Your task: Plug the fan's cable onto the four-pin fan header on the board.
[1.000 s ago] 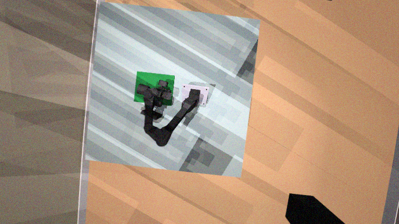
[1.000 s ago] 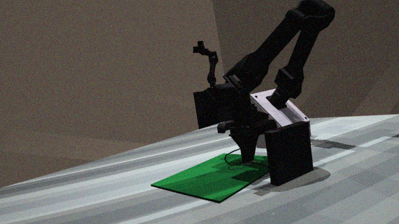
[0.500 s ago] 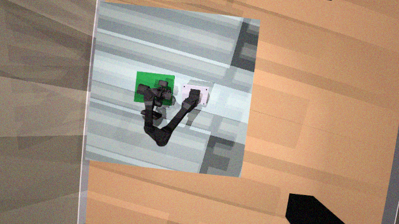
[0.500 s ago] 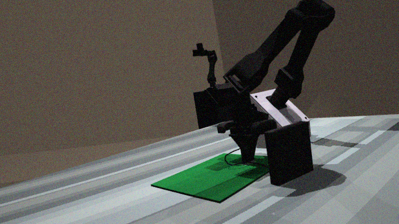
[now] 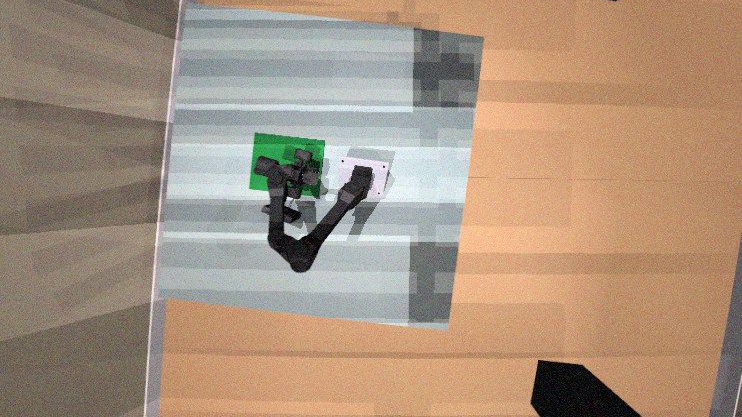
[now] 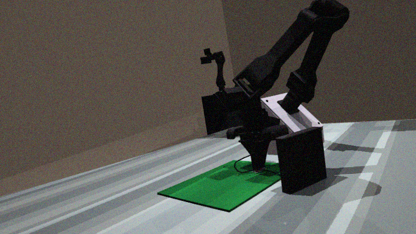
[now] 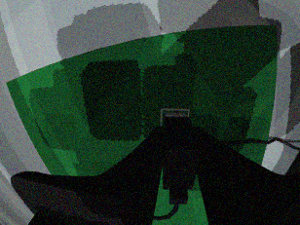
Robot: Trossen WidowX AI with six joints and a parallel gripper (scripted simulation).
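The green board lies flat under the arm. My gripper points down over it, fingertips very close to its surface. It is shut on the black plug, whose rear end shows between the fingers in the wrist view. The pale outline of the header shows at the fingertips, with the plug's front end against or in it; how deep is hidden. The thin black cable loops beside the fingers and runs toward a black block, likely the fan.
The arm's base stands on a pale plate beside the board. A black slab shows by the board's lower edge. A dark box with a jointed stalk shows behind the arm. Shadows cover parts of the board.
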